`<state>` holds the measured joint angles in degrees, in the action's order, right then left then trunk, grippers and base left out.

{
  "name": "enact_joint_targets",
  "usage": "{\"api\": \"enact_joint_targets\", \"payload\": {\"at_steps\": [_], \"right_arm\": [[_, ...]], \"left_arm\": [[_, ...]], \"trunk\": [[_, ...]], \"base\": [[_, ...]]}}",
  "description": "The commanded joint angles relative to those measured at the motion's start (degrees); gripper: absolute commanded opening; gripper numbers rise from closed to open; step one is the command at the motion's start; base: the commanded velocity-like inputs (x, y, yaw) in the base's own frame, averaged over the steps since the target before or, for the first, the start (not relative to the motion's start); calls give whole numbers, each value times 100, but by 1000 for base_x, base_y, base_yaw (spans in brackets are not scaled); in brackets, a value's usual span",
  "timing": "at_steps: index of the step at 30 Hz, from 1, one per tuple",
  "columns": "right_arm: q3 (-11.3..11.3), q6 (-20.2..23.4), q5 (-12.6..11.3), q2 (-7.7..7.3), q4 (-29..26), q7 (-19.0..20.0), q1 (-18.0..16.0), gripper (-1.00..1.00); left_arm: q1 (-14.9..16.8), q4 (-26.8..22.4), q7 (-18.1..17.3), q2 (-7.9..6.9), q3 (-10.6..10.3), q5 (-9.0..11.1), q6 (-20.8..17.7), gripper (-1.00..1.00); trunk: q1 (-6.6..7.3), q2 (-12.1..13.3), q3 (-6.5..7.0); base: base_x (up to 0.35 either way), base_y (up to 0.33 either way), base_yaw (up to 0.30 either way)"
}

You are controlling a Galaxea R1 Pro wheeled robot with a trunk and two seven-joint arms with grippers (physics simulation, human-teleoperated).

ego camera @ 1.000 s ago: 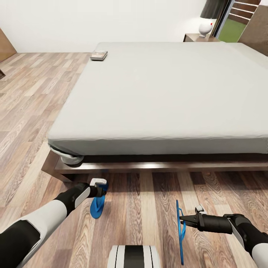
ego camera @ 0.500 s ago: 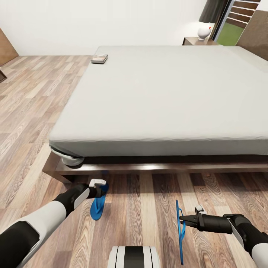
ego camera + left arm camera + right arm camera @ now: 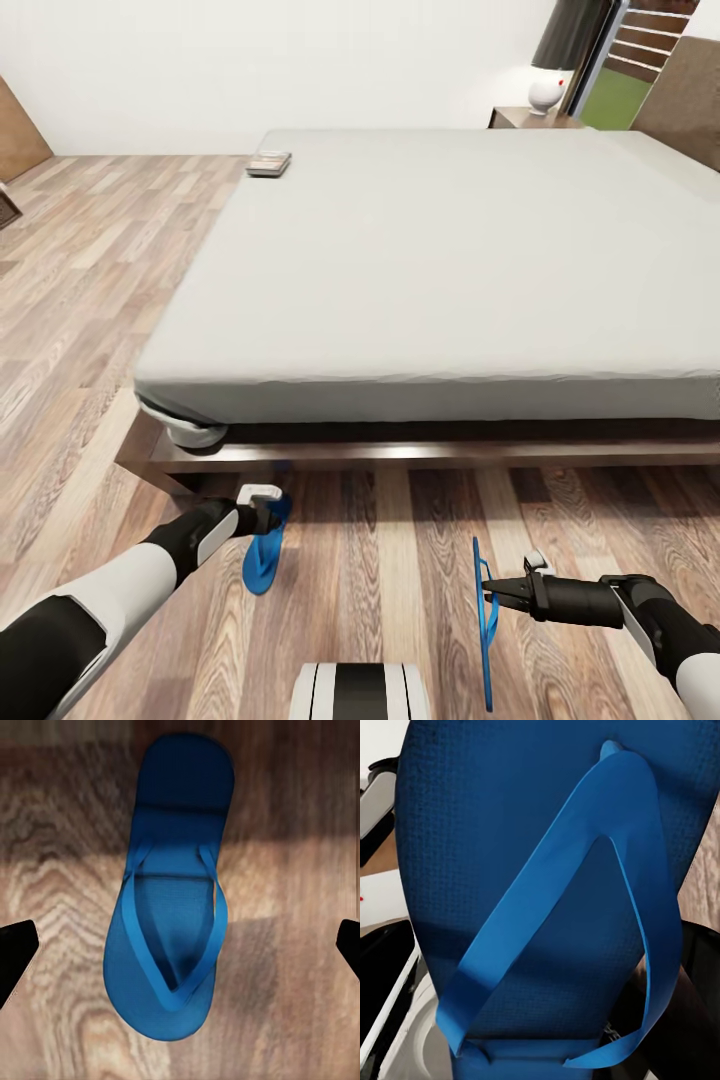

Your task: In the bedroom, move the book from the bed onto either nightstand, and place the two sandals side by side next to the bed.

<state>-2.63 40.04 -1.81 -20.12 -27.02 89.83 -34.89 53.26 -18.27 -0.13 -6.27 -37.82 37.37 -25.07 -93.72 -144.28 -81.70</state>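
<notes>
The bed (image 3: 440, 270) stands on the wood-plank floor (image 3: 400, 560) with its near edge facing the robot. The book (image 3: 268, 163) lies at the far left corner of the mattress, and a nightstand (image 3: 530, 118) stands beyond the far edge with a white lamp (image 3: 546, 92) on it. The left gripper (image 3: 265, 512) hangs above one blue sandal (image 3: 262, 562), which lies flat on the floor just before the bed frame's near left corner; in the left wrist view this sandal (image 3: 171, 900) rests straps up between the two widely parted fingertips (image 3: 13, 949), untouched. The right gripper (image 3: 487, 590) is closed on the side edges of the second sandal (image 3: 485, 625), which it holds on edge above the floor, well apart from the first sandal. The right wrist view shows its sole and straps (image 3: 577, 907) close up.
</notes>
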Motion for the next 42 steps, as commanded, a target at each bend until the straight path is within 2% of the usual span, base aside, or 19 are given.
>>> {"api": "enact_joint_targets", "payload": {"at_steps": [1, 9, 11, 21, 25, 31, 35, 38, 42], "right_arm": [[0, 63, -4, 3, 1, 17, -1, -100], [0, 65, -4, 0, 3, 17, -1, -100], [1, 65, -4, 0, 4, 17, -1, -100], [6, 65, 5, 0, 4, 17, -1, -100], [9, 65, 11, 0, 4, 17, -1, -100], [4, 65, 15, -6, 4, 17, -1, -100], [1, 65, 19, -8, 4, 17, -1, -100], [0, 65, 22, -9, 6, 17, -1, -100], [0, 65, 23, -13, 10, 17, -1, -100]], "left_arm": [[1, -4, 1, -5, -25, 11, -22, 100], [-6, 195, 2, -6, -45, 7, -17, 100], [-17, 295, -1, -6, -47, 7, -7, 100], [-509, 423, 4, -7, -42, 7, 92, 100], [-592, 433, 11, -16, -42, 12, 149, 100], [-727, 437, 249, -20, -40, 15, 267, 100], [-763, 440, 409, -27, -35, 15, 279, 100], [-786, 439, 472, -138, -33, 16, 275, 100], [-865, 590, 497, -407, -30, 25, 283, 100]], "trunk": [[3, 0, 19], [3, 0, 19], [8, 3, 63], [26, 12, 219], [26, 12, 219], [39, 19, 329], [39, 19, 329], [47, 23, 396], [57, 28, 484]], "base": [[0, 0, 0], [0, 0, 0], [0, 0, 0], [0, 0, 0], [0, 0, 0], [0, 0, 0], [0, 0, 0], [0, 0, 0], [0, 0, 0]]}}
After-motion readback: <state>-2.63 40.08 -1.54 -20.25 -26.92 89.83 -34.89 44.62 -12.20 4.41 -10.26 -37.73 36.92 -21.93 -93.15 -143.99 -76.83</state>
